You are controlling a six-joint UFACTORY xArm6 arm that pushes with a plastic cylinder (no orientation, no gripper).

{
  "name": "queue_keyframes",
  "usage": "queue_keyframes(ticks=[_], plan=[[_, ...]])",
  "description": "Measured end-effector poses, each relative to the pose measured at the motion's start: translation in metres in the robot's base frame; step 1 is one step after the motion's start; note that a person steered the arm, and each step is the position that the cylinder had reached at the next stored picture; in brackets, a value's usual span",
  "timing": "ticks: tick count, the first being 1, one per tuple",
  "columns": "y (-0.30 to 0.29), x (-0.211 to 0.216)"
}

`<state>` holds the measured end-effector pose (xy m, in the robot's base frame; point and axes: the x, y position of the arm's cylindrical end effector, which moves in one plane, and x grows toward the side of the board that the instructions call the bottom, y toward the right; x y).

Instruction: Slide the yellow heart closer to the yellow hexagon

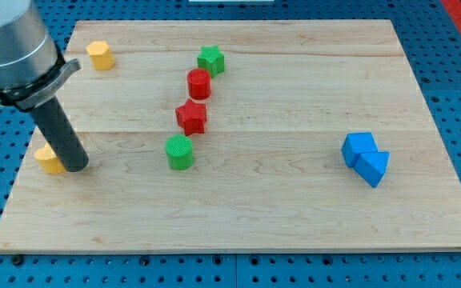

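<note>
The yellow heart (49,159) lies near the board's left edge, partly hidden behind my rod. My tip (76,167) rests on the board touching the heart's right side. The yellow hexagon (100,55) sits near the view's top left corner of the board, well above the heart.
A green star (210,59), a red cylinder (199,83), a red star (191,117) and a green cylinder (179,152) run in a line down the board's middle. A blue cube (359,148) and a blue triangular block (373,168) touch at the right. The wooden board (294,216) has edges close to the heart.
</note>
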<state>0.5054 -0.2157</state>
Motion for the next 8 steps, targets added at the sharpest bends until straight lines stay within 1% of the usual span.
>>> queue_keyframes(ticks=[3, 4, 5, 6, 7, 8], plan=[[-0.009, 0.023], [-0.057, 0.011], [-0.039, -0.022], [-0.017, -0.031], [-0.016, -0.033], [-0.016, -0.063]])
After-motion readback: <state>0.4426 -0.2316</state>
